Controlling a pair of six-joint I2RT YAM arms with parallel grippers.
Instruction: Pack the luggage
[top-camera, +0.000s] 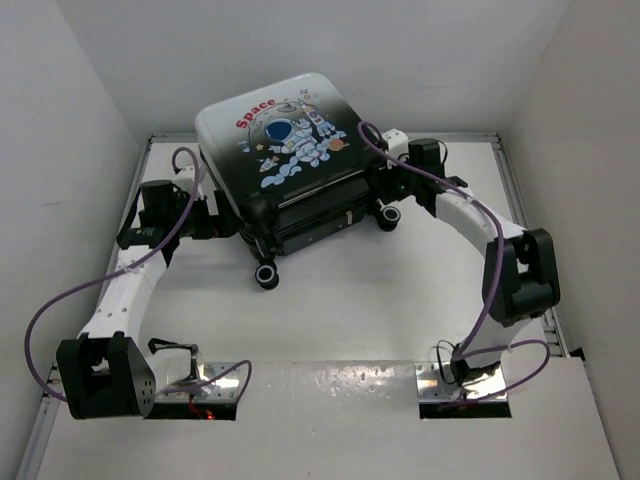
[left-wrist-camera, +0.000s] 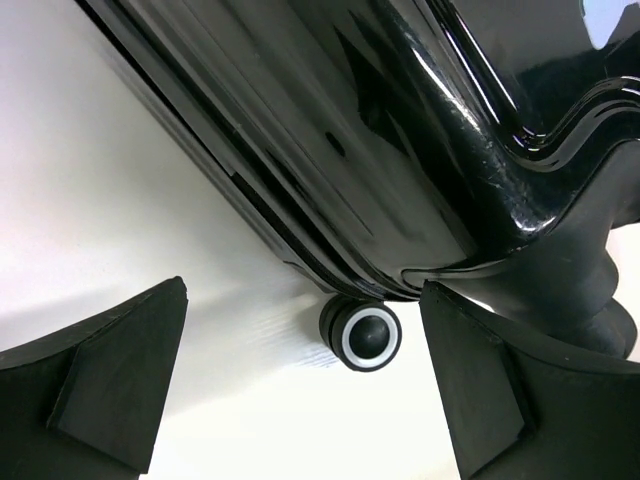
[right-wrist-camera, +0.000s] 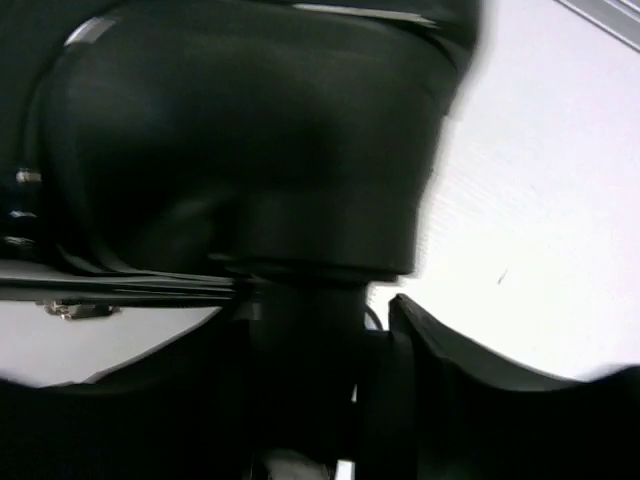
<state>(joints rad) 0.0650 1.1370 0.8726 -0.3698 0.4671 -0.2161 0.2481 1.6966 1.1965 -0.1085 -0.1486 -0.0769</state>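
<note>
The luggage (top-camera: 285, 130) lies closed at the back middle of the table, its astronaut and red "Space" print facing up and its wheels (top-camera: 267, 276) towards me. My left gripper (top-camera: 215, 222) is at its left lower edge and stands open. In the left wrist view the glossy black shell (left-wrist-camera: 380, 150) fills the top, and a black wheel (left-wrist-camera: 362, 335) sits beyond the gap of the left gripper (left-wrist-camera: 305, 390), with nothing between the fingers. My right gripper (top-camera: 393, 195) is at the right wheel. In the blurred right wrist view the right gripper (right-wrist-camera: 310, 400) is closing around the black wheel stem (right-wrist-camera: 300, 330).
White walls enclose the table on the left, back and right. Metal rails (top-camera: 520, 190) run along the table's side edges. Purple cables (top-camera: 60, 300) loop beside both arms. The arm bases (top-camera: 200, 385) sit at the near edge.
</note>
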